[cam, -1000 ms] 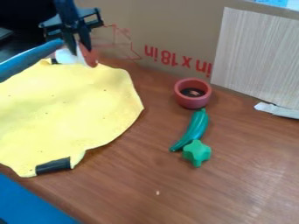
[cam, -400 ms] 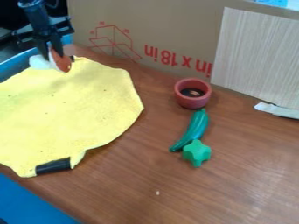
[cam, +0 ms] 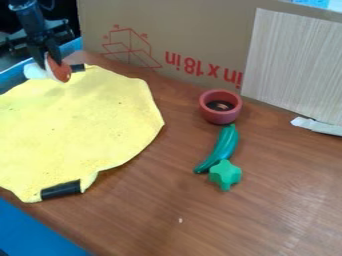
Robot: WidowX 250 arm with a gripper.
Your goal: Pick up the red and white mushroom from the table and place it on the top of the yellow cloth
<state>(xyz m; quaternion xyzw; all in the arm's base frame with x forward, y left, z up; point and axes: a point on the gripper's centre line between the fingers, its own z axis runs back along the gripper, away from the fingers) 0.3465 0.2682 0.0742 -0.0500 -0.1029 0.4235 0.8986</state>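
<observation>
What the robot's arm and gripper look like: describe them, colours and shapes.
The slim, rounded black robot arm carries a black two-finger gripper with a wide, dark crosspiece, angular bracket-like ends and two narrow, dark fingers.

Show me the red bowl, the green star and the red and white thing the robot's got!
Red bowl (cam: 219,118): camera view, on its front wall.
Green star (cam: 226,172): camera view, on its middle.
Red and white thing (cam: 63,73): camera view, on its red part.
</observation>
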